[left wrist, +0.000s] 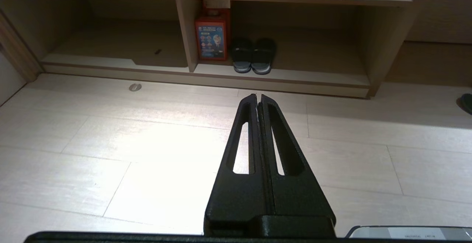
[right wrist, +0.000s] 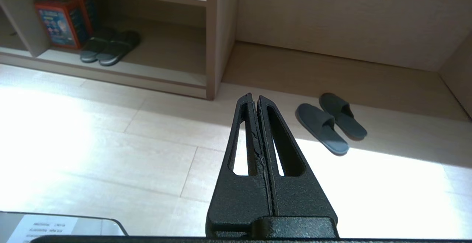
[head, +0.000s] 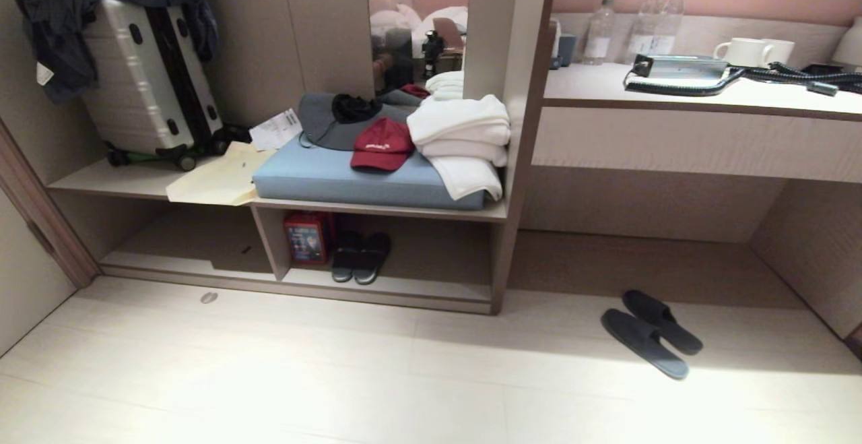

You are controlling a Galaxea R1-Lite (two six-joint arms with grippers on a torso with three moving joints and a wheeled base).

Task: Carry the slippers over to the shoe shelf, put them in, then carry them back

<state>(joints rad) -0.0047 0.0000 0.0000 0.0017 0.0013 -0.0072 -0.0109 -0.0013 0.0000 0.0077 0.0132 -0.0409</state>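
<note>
The slippers [head: 651, 331] are parked side by side on the floor [head: 337, 376] under the desk [head: 693, 104], right of the shelf [head: 377, 288]. Another pair [head: 360, 257] is tucked in the shelf's right compartment, beside a red box [head: 306, 237]. Both the left gripper [left wrist: 258, 96] and right gripper [right wrist: 254, 96] are held well above bare floor, fingers pressed together, nothing gripped.
</note>
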